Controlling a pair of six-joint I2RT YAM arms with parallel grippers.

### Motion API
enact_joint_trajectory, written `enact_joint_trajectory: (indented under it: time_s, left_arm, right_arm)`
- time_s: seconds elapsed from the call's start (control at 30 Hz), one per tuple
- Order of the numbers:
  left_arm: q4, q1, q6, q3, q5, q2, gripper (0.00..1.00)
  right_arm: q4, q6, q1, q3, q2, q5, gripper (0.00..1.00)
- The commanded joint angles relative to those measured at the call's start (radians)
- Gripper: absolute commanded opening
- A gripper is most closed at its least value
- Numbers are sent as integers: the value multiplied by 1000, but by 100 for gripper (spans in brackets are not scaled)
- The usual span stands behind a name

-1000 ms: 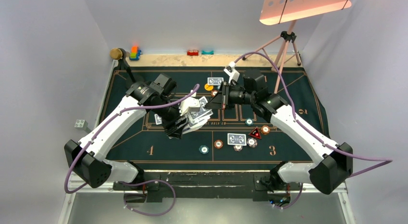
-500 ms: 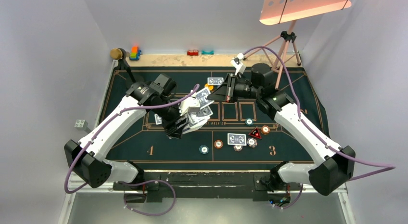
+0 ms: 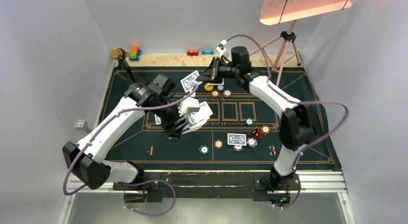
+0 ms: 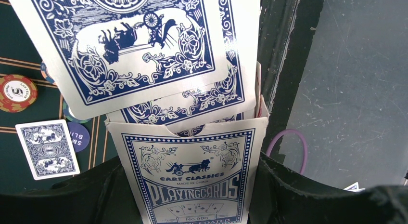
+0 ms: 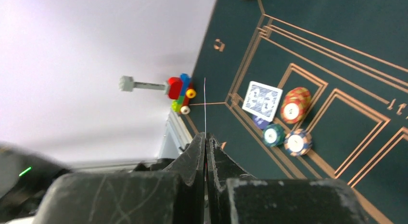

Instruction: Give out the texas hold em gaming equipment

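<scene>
The dark green felt mat point(image 3: 298, 96) is covering the table beneath both arms.

The left gripper point(image 4: 192, 188) is clamping a card box point(image 4: 190, 154) between its two fingers. The box is presenting its printed face to the wrist camera. A fan of blue-backed cards point(image 4: 130, 50) is protruding from the open mouth, away from the wrist.

The right gripper point(image 5: 205, 137) is pinching a single playing card point(image 3: 190, 81) with its jaws fully together. The card is extending straight out past the fingertips and is appearing edge-on in the wrist view. This gripper is hovering over the far end of the mat, beyond the left gripper and apart from it.

Below and just beside the right fingertips, a face-down card point(image 5: 261, 100) is lying flat. A cluster of poker chips point(image 5: 295, 106) is sitting against its edge.

Beside the left gripper, a second loose card point(image 4: 47, 148) is lying on the mat. A blue disc point(image 4: 78, 136) is sitting just beside it, with an orange chip point(image 4: 17, 91) nearby.

The red triangular marker point(image 3: 255, 133) is lying well apart from both grippers, on the base side of the right gripper.
</scene>
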Motion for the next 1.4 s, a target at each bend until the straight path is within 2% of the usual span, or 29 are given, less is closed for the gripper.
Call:
enact_joint_trajectory:
  time_s: [0.0,0.33,0.63,0.7,0.77,0.83,0.97,1.1,1.2,1.37]
  left_arm:
    - [-9,-1,-3,17,47,-37,0]
    - [-28,-1,-4,36,47,-45,0]
    - [-32,-1,-5,36,44,-45,0]
    - [-35,-1,-5,35,44,-47,0]
    - [-33,-1,-6,33,44,-47,0]
    - [-31,-1,-8,33,43,-45,0]
    - [-32,-1,-8,34,43,-46,0]
    - [-32,-1,-6,30,42,-48,0]
    - [-31,-1,-5,27,42,-50,0]
    - [-28,-1,-6,27,44,-52,0]
  right_arm:
    - [76,-1,35,94,251,-52,0]
    - [76,27,203,342,610,-36,0]
    - [70,32,225,457,710,-19,0]
    - [48,16,226,473,723,-13,15]
    - [16,0,226,498,740,-12,37]
    - [-34,-20,226,526,751,-8,50]
    - [-88,-61,217,528,716,18,60]
    - [-56,-64,173,438,591,32,71]
    - [-93,-103,133,394,487,64,80]
    - [-156,-144,68,301,313,97,85]
